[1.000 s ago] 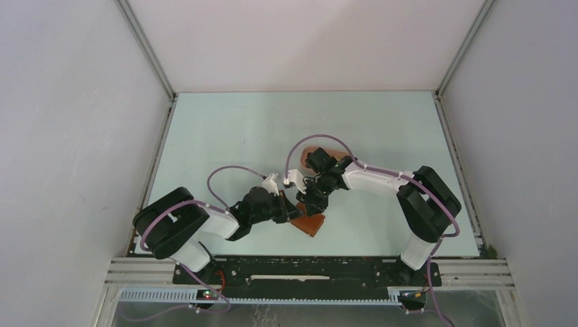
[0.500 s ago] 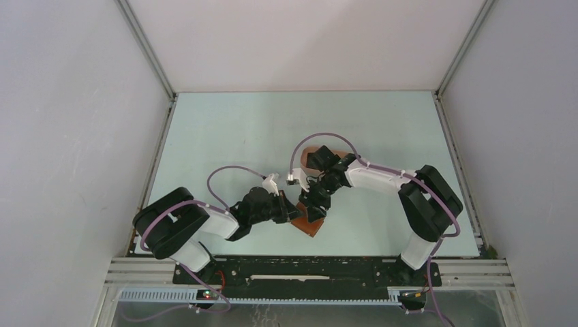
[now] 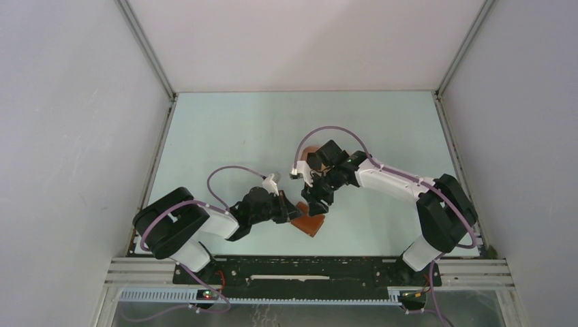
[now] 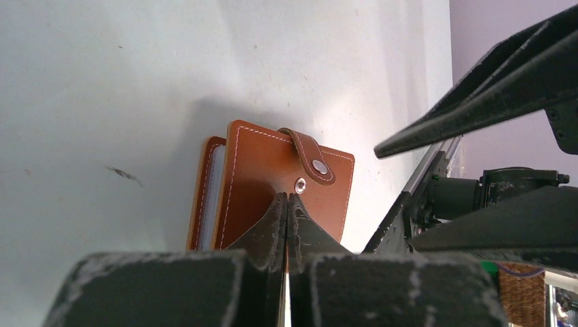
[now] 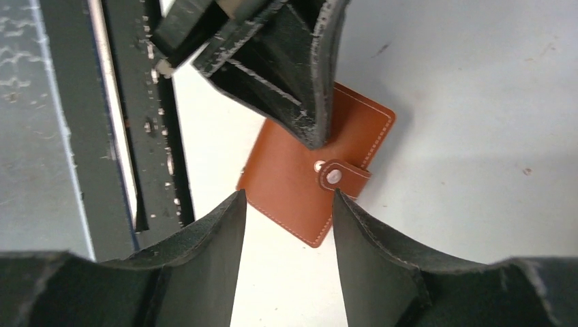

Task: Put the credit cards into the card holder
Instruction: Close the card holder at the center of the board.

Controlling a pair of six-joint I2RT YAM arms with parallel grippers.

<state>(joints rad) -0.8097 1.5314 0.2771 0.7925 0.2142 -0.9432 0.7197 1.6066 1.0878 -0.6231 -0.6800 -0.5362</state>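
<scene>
Card holder (image 4: 272, 170) folded, tab unsnapped; left claw (image 4: 287, 204) pinched closed, tips on cover; right claw (image 5: 287, 199) parted above, empty.

The card holder (image 5: 286, 184) is reddish-brown with white stitching; the table (image 3: 238, 136), pale green.

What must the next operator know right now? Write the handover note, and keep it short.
Left gripper: jaws shut, tips on the cover of the card holder; it seems to pin it to the table.
Right gripper: jaws open, empty, hovering over the holder.
Card holder: lies folded near the table's near edge, snap tab unfastened.
Credit cards: none visible in any view; whether any are already inside cannot be told.
Left to do: open the holder, locate the cards, slide them in.
</scene>
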